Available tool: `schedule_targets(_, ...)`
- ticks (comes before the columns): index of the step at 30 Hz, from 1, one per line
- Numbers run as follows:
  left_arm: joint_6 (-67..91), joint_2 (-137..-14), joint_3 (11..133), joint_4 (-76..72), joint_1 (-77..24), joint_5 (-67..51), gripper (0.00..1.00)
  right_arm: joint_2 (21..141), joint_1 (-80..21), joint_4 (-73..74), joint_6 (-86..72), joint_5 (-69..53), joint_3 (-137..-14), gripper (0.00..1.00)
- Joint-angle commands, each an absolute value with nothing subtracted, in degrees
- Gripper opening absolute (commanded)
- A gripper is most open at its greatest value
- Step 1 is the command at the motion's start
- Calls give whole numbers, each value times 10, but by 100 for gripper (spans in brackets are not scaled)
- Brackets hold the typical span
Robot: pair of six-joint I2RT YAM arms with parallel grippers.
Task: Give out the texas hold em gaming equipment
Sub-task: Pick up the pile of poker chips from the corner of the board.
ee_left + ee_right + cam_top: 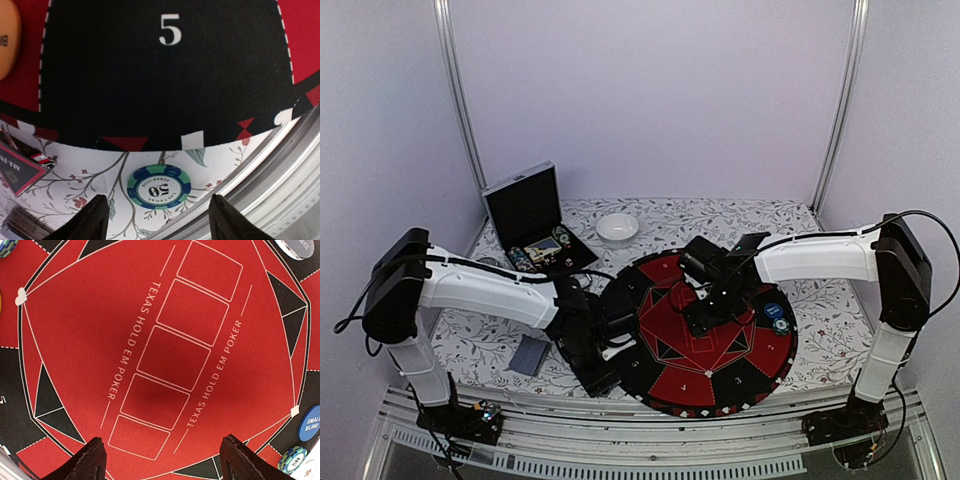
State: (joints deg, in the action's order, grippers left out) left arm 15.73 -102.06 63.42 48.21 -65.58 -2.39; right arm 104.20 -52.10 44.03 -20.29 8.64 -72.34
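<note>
Red-and-black round felt mat (720, 385): from above, your left gripper (600, 350) hangs at its left rim. Left wrist: the green-and-blue striped 50 poker chip (159, 186) lies flat just off the mat, centred between wide jaws, so this arm is nearer. Right wrist: your right gripper (162, 460) gapes wide over bare red felt.

table (800, 225) | felt mat (760, 375) | open case (525, 205) | white bowl (617, 227) | grey-blue cards (530, 355) | green 50 chip (159, 186)
</note>
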Motion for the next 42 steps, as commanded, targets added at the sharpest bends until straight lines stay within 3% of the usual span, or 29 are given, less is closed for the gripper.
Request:
schedule_targets(1, 159, -1036, 621, 464, -669, -15, 71, 1037, -521, 429, -199, 85, -713, 80)
schedule_targets(11, 149, -1059, 613, 436, -707, 6, 67, 1044, -521, 428, -202, 78, -708, 80)
schedule_targets(19, 149, -1052, 609, 424, -712, -1, 49, 1050, -521, 429, -203, 76, -706, 80)
schedule_targets(27, 148, -1047, 596, 423, -715, -23, 38, 1054, -520, 431, -202, 75, -708, 79)
schedule_targets(29, 149, -1041, 589, 423, -717, -34, 38, 1053, -521, 433, -201, 76, -708, 79)
schedule_targets(37, 153, -1045, 580, 423, -721, -17, 61, 1055, -520, 434, -199, 74, -709, 79)
schedule_targets(42, 153, -1056, 582, 428, -723, 10, 63, 1056, -521, 435, -197, 70, -708, 79)
